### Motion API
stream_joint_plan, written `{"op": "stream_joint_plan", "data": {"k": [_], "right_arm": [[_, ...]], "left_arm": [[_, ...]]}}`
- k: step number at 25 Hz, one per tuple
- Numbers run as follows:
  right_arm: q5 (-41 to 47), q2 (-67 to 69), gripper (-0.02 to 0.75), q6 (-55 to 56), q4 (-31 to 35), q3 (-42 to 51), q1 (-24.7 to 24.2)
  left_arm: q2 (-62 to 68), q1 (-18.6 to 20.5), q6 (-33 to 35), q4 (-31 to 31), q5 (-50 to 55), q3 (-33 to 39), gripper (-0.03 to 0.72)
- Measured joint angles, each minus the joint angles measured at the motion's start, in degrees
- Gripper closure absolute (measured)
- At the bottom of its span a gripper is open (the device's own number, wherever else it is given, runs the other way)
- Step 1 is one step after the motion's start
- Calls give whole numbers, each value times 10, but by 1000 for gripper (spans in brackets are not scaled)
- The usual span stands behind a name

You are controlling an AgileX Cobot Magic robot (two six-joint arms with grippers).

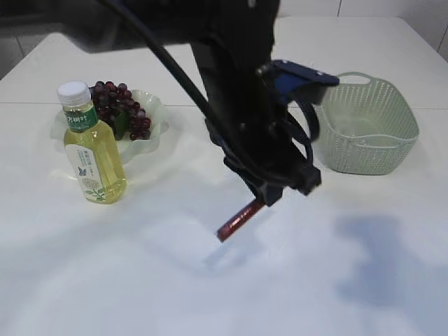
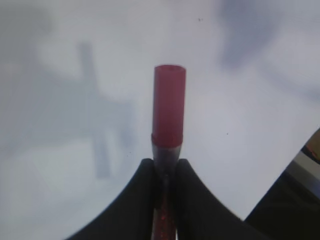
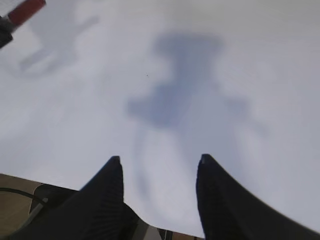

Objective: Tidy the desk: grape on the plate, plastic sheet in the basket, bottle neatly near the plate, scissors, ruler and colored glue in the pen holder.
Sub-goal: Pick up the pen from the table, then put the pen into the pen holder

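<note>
My left gripper (image 1: pixel 262 199) is shut on a red glitter glue tube (image 1: pixel 238 219) and holds it above the white table, body pointing down and to the left. In the left wrist view the jaws (image 2: pixel 165 162) clamp the tube (image 2: pixel 168 107) just below its red cap. My right gripper (image 3: pixel 159 162) is open and empty over bare table; it is out of the exterior view. Dark grapes (image 1: pixel 120 106) lie on a pale green plate (image 1: pixel 155 105) at the back left. A bottle of yellow tea (image 1: pixel 91 147) stands upright in front of the plate. Scissors, ruler, plastic sheet and pen holder are out of view.
A pale green mesh basket (image 1: pixel 367 126) stands at the back right, behind the left arm. The glue tube's red cap also shows in the top left corner of the right wrist view (image 3: pixel 26 11).
</note>
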Motion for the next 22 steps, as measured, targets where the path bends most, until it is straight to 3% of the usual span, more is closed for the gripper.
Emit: {"op": "stream_joint_plan", "data": {"k": [12, 22], "right_arm": [[-22, 0, 354, 26, -12, 0, 0], [-35, 0, 354, 27, -61, 0, 0]], "left_arm": [[-56, 149, 73, -33, -168, 0, 615], [-53, 176, 76, -33, -475, 4, 615]]}}
